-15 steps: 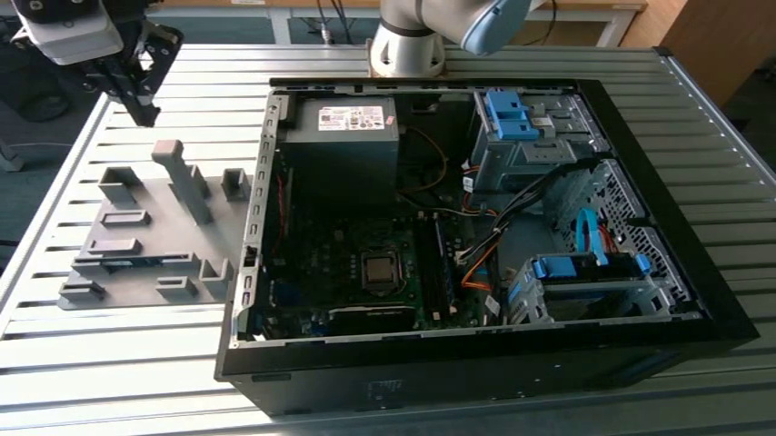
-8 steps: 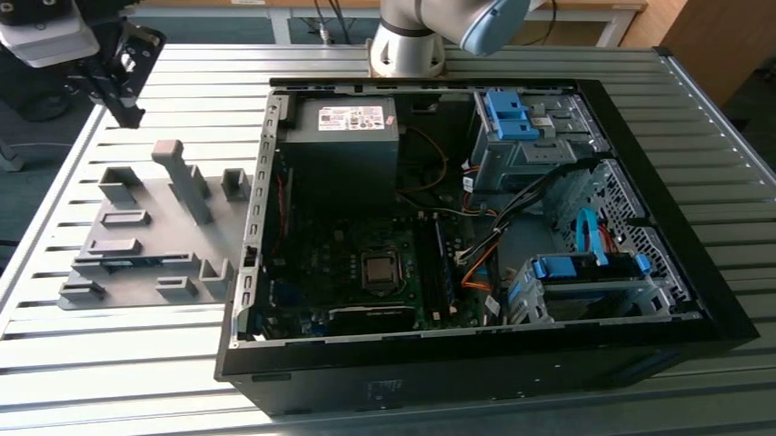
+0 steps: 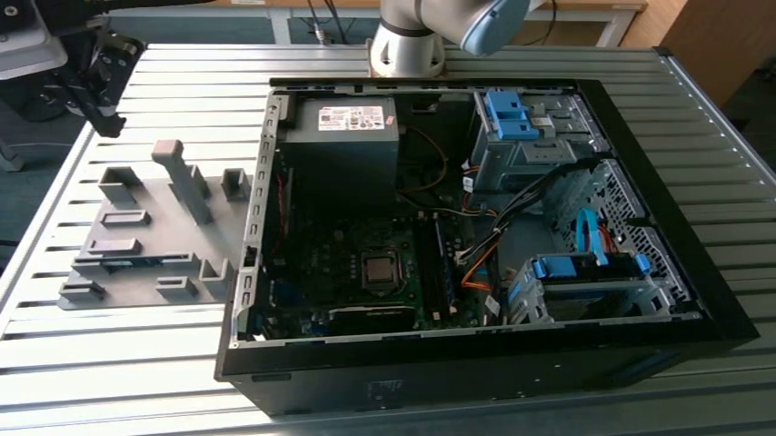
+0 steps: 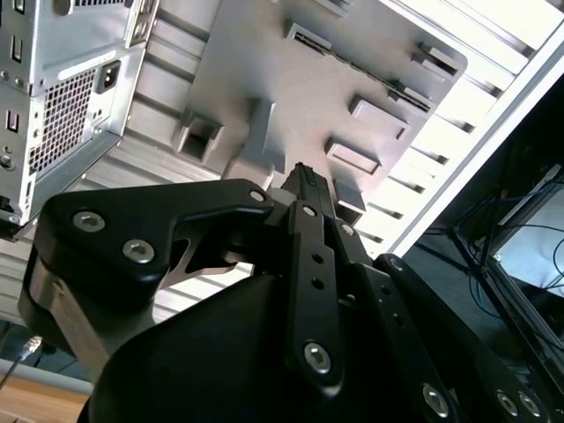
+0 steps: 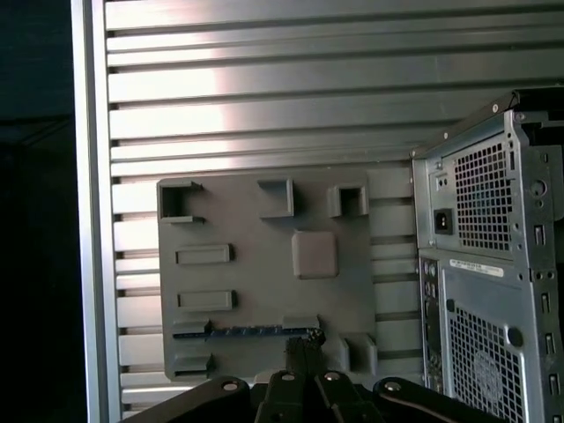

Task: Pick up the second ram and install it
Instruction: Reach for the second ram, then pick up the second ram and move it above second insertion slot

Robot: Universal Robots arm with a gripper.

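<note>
The second ram [image 3: 136,263] is a thin blue-green stick lying on edge in a slot near the front of the grey fixture plate [image 3: 152,238], left of the computer case in the exterior view. It also shows in the first wrist view as the ram [image 5: 247,332] and in the second wrist view as the ram [image 4: 352,67]. My gripper [image 3: 107,125] hangs high above the plate. In both wrist views the gripper [image 5: 304,345] [image 4: 304,174] has its black fingers pressed together with nothing held.
The open computer case [image 3: 261,227] lies on its side right beside the plate, with the motherboard [image 3: 363,272], power supply [image 3: 345,123] and blue drive cages [image 3: 582,272] inside. Several grey blocks, one tall post [image 3: 182,177], stand up from the plate. The slatted table edge [image 3: 36,263] runs left of the plate.
</note>
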